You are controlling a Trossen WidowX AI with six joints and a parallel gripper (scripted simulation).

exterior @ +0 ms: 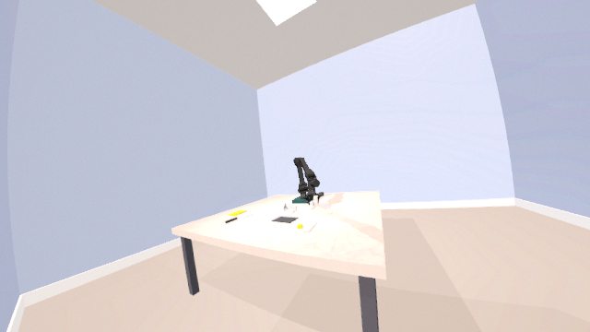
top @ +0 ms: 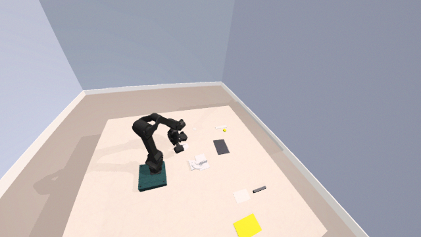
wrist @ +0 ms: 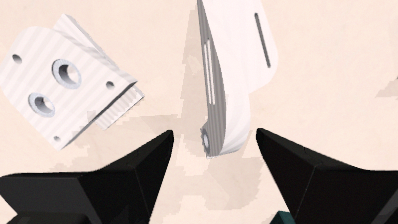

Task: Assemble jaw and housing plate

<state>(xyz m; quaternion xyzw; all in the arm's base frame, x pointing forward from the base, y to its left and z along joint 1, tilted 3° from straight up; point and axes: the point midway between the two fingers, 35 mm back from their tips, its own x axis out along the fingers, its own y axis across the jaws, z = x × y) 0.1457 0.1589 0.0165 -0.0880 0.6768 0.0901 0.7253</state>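
My gripper (wrist: 214,133) (top: 181,143) is open. In the wrist view its fingertips stand on either side of the near end of a loose white curved jaw (wrist: 236,102) (top: 185,147), with a gap on both sides. The jaw has a slot and a small bore at its near end. A white plate (wrist: 37,75) with two large round holes, seemingly the housing plate, lies to the left in the wrist view. A toothed edge shows beneath it. The white base assembly (top: 198,165) stands to the right of the gripper in the top view. Its pins and gear teeth are too small to make out.
The arm's teal base (top: 152,181) stands on the table (top: 184,204). A dark flat rectangle (top: 221,147) lies beyond the assembly, and a yellow ball (top: 224,130) sits by a white bar (top: 221,127). A pale square (top: 241,195), a dark bar (top: 259,189) and a yellow square (top: 247,226) lie nearer the camera.
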